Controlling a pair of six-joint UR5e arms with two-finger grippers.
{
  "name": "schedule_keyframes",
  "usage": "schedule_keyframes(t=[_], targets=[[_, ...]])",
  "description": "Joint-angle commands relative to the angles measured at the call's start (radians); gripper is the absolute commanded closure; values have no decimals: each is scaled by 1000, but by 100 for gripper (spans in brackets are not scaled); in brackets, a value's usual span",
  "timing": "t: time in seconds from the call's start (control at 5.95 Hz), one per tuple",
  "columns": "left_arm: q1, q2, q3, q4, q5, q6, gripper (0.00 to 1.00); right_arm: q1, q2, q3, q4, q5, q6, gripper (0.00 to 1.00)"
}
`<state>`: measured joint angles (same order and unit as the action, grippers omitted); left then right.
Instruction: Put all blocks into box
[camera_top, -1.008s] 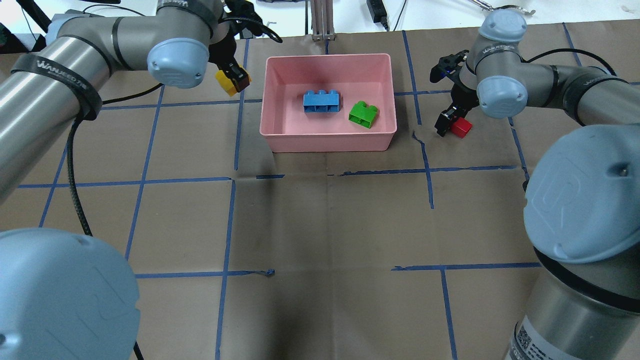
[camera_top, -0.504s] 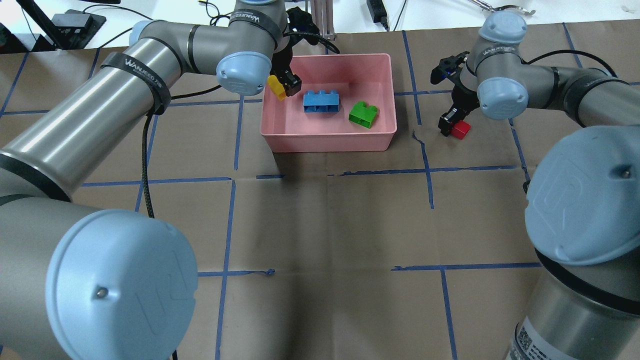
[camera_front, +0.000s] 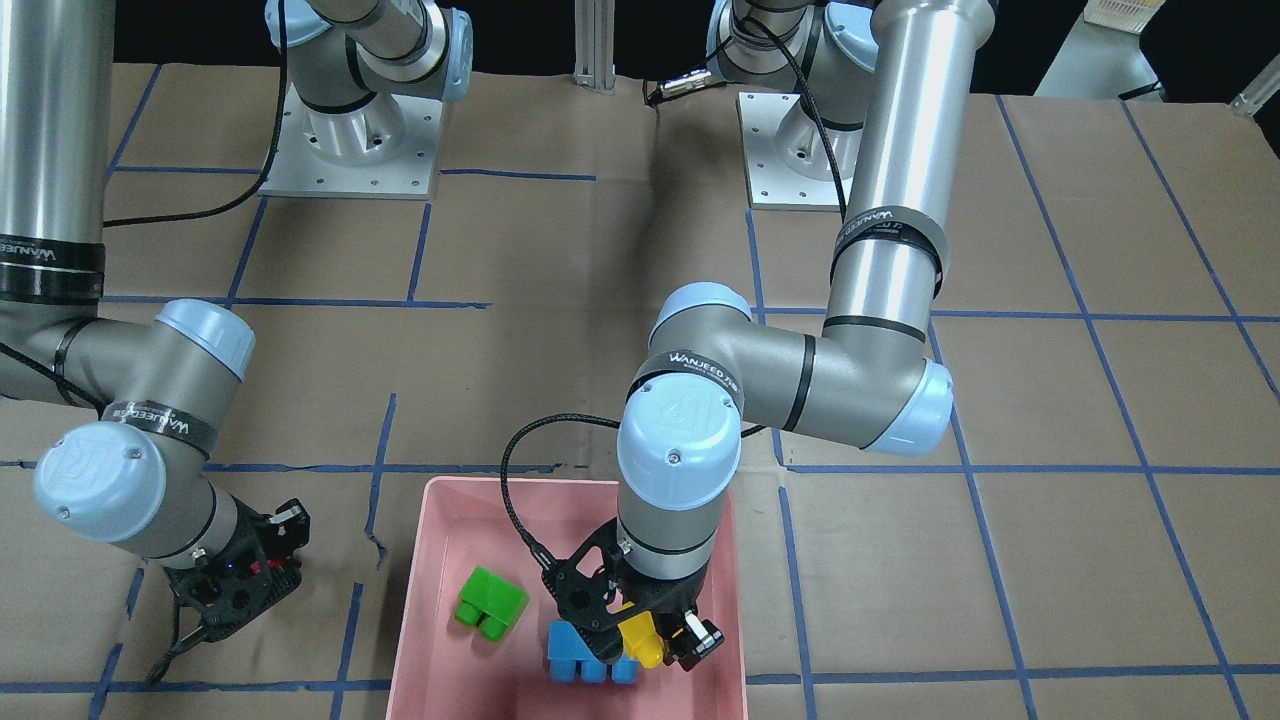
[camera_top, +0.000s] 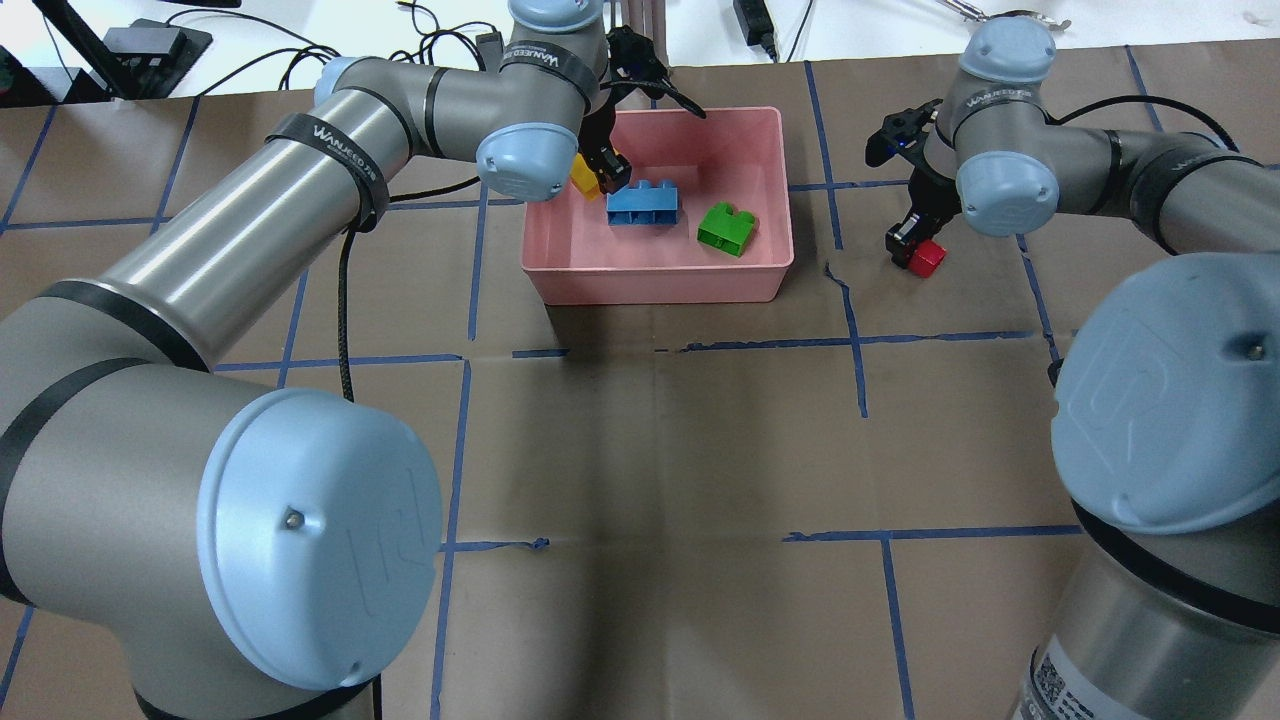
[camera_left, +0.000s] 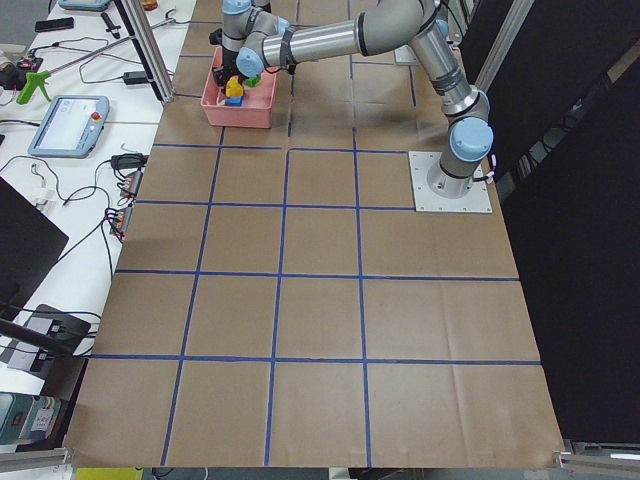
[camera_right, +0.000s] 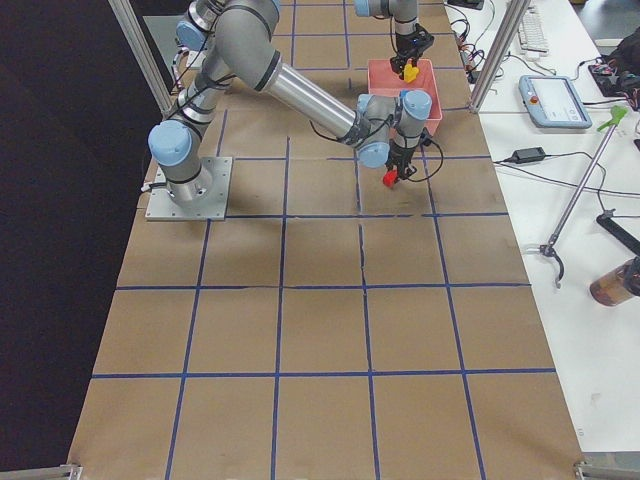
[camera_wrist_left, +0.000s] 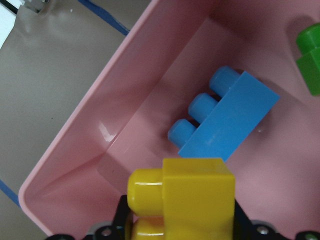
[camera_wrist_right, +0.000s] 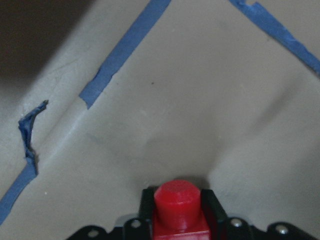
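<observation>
**Two blocks in the box, two held in the hands**

The left hand (camera_front: 648, 648) is clenched on the yellow block (camera_wrist_left: 197, 192). It holds the block inside the outline of the box (camera_top: 655, 285), close to the box's left wall as the overhead view shows it. The wrist view looks past the yellow block down onto the pink floor, so the block hangs over the inside and not over the rim. It does not touch the floor.

The blue block (camera_top: 643, 203) lies on its side on the box floor, just beside the held yellow block, with its three studs pointing at the far wall. The green block (camera_top: 727, 228) also lies in the box, to the right of the blue one and apart from it, nearer the right wall.

The right hand (camera_top: 908, 243) grasps the red block (camera_top: 927, 258) between its two fingers, with the stud facing the wrist camera. It is outside the box, off the right wall and low at the brown worktop (camera_top: 650, 430), near a strip of blue tape (camera_top: 860, 340). The pictures do not settle whether the red block rests on the worktop or sits a little above it.
</observation>
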<state>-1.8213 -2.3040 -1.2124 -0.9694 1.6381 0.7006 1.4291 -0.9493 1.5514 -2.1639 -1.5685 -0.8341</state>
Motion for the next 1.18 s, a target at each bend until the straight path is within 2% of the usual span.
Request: schedule_keyframes(t=[0.0,0.17,0.34,0.67,0.84,1.01], targets=[[-12,-3,-7,8,0,-1,1,1,-47,-25,5,2,39,84],[-12,18,-7,0,3,0,1,1,-54,-112,95,4,59,85],[16,70,-24,-18,5,0,1,1,-55,-225,240,4,100,85],[153,255,-100,-212,8,-4,1,13,-51,-444,506,19,281,86],[196,323,-128,-279,11,-101,1,52,-51,-485,539,33,416,86],[204,378,-162,-349,11,-347,1,139,-36,-499,530,35,590,86]])
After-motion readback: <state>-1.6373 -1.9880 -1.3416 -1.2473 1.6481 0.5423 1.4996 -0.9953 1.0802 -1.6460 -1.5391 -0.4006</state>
